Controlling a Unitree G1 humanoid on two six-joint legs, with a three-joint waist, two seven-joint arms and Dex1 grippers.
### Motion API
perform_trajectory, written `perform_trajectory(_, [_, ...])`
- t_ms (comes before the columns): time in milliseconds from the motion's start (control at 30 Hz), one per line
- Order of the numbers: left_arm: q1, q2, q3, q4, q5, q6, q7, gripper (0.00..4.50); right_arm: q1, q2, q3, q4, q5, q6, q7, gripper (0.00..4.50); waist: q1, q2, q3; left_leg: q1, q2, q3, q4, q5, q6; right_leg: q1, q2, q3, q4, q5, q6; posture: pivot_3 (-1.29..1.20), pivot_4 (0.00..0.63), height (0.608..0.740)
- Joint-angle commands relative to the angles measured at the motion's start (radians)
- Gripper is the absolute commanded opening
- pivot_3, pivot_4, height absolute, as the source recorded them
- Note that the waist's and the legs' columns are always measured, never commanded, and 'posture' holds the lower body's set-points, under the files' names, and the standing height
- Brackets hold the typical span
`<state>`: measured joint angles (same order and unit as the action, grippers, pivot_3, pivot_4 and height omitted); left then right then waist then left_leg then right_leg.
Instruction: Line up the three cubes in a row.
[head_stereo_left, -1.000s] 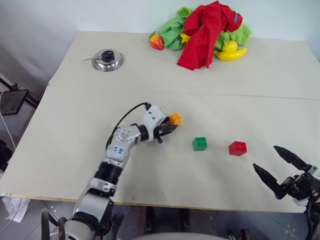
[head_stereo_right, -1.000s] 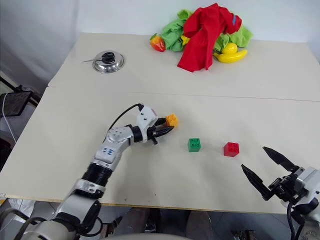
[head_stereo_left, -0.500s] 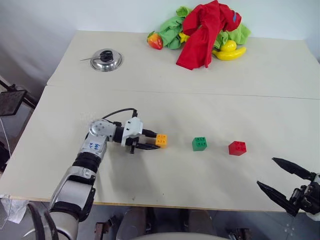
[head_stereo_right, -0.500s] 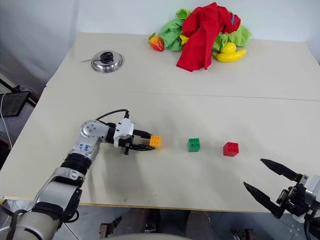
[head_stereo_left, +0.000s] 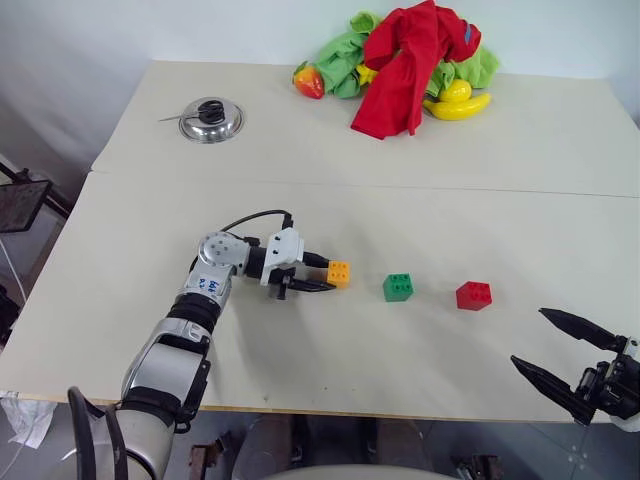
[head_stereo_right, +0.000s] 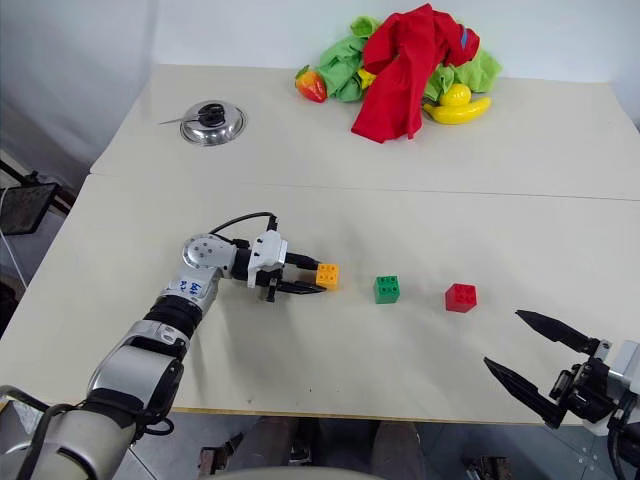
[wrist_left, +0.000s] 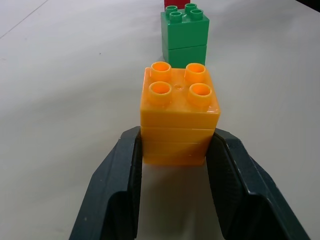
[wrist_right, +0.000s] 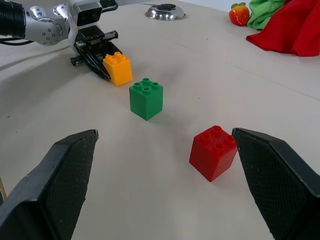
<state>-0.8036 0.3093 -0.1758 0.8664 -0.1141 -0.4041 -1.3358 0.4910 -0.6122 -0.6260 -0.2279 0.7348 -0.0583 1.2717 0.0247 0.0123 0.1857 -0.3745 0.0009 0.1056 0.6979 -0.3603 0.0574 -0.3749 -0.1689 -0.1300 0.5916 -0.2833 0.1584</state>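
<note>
Holding the orange cube (head_stereo_left: 339, 272) between the two black fingers of my left gripper (head_stereo_left: 322, 279), I have it low over the table (head_stereo_left: 150, 210), just to the left of the green cube (head_stereo_left: 398, 287). The grip is firm on the cube's lower sides, studs up, as the left wrist view shows; I cannot tell whether its base is touching the surface yet. The red cube (head_stereo_left: 474, 295) sits to the right of the green cube, a similar gap away, so the green cube is the middle of the row I am building. Looking along the gripper, the orange cube, the green cube and a sliver of the red one behind it fall nearly on one line.

I judge this to be the placing step for the last piece: the other two already stand in line. Next I need to settle the orange cube flat, keep it square with the green cube, then part the fingers and draw the arm back leftward without nudging it.

My right gripper (head_stereo_left: 578, 362) waits near the front edge, to the right of the green cube, with its fingers spread wide and nothing between them.
</note>
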Motion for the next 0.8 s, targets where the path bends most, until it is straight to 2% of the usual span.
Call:
perform_trajectory(33, [0.033,0.024,0.012,-0.060,-0.013,0.033,-0.016,1.47,0.004,-0.003,-0.009,-0.010,0.006,0.003,-0.001,4.50,-0.001,0.000,0.000,0.000,0.000,0.000,0.000,0.000,0.000,0.000,0.000,0.000,0.000,0.000,0.000,0.00,0.150,0.740])
perform_trajectory(333, [0.104,0.065,0.020,-0.180,-0.055,0.148,-0.067,1.47,-0.008,0.001,-0.003,-0.004,0.001,0.004,-0.009,4.50,-0.002,0.000,0.000,0.000,0.000,0.000,0.000,0.000,0.000,0.000,0.000,0.000,0.000,0.000,0.000,0.00,0.150,0.740])
perform_trajectory(667, [0.083,0.031,0.017,-0.111,-0.016,0.108,0.010,1.47,-0.016,-0.002,0.014,-0.004,-0.003,0.004,-0.013,4.50,0.003,0.001,0.000,0.001,0.000,0.000,0.001,0.000,0.000,0.001,0.000,0.000,0.001,0.000,0.000,0.00,0.150,0.740])
perform_trajectory(800, [0.108,0.043,0.035,-0.166,-0.059,0.150,-0.018,2.82,-0.023,-0.005,0.017,0.001,-0.004,0.007,-0.012,4.50,0.002,0.001,-0.001,0.002,0.000,-0.001,0.001,0.000,0.000,0.002,0.000,0.001,0.001,0.000,0.000,0.00,0.150,0.740])
